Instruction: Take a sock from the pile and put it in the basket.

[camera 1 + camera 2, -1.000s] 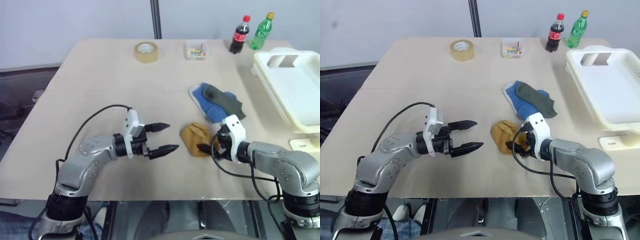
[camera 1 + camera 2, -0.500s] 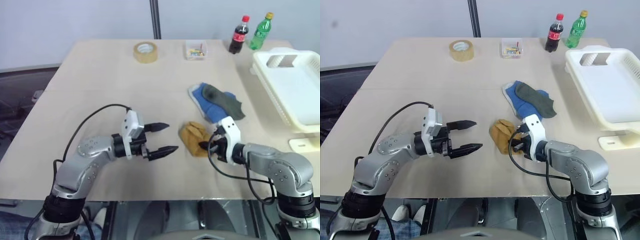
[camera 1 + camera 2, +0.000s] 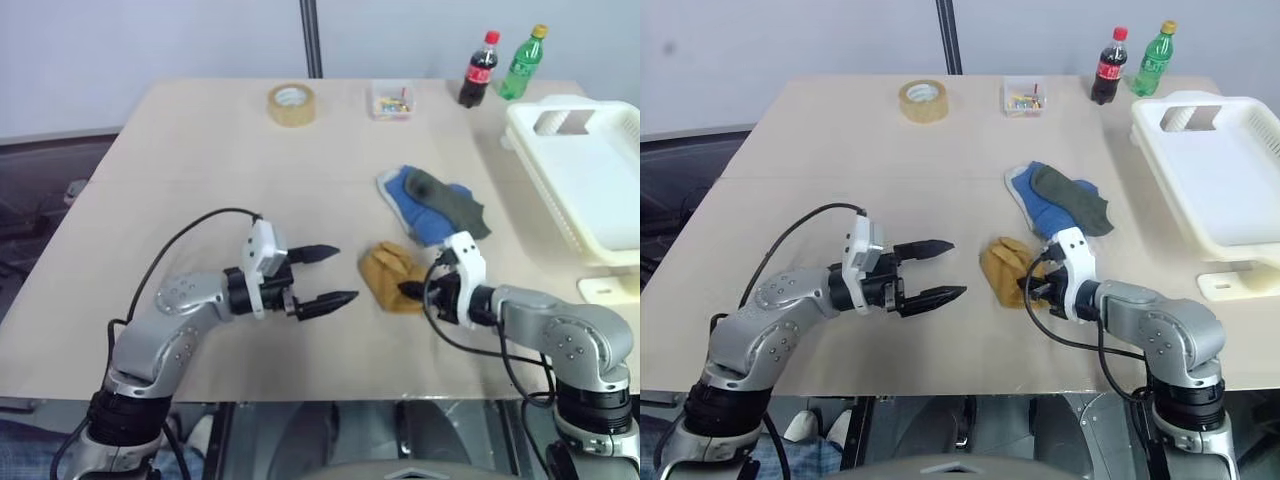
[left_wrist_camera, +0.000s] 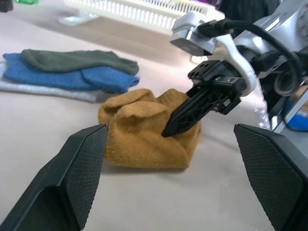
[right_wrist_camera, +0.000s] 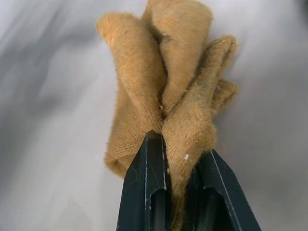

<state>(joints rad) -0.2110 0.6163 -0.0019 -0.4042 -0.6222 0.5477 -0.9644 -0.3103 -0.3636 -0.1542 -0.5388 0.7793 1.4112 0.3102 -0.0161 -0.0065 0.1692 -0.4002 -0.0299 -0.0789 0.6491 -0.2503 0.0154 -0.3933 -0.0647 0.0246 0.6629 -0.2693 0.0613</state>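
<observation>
The mustard-yellow sock (image 3: 388, 275) lies bunched on the table just in front of the pile (image 3: 432, 204), where a blue sock and a dark grey-green one remain. My right gripper (image 3: 408, 291) is shut on the right side of the yellow sock (image 5: 173, 96), its folds pinched between the black fingers (image 5: 144, 192). My left gripper (image 3: 335, 275) hangs open above the table to the left of the sock, a short gap from it, holding nothing. The cream-white basket (image 3: 585, 170) stands at the table's right edge.
At the back of the table are a roll of tape (image 3: 292, 103), a small clear box (image 3: 393, 100), a cola bottle (image 3: 480, 68) and a green bottle (image 3: 524, 62). A small white piece (image 3: 608, 290) lies by the basket's near corner.
My right gripper has gone from open to shut, pinching the yellow sock's right side and bunching it slightly. The left gripper has stayed where it was, open.
</observation>
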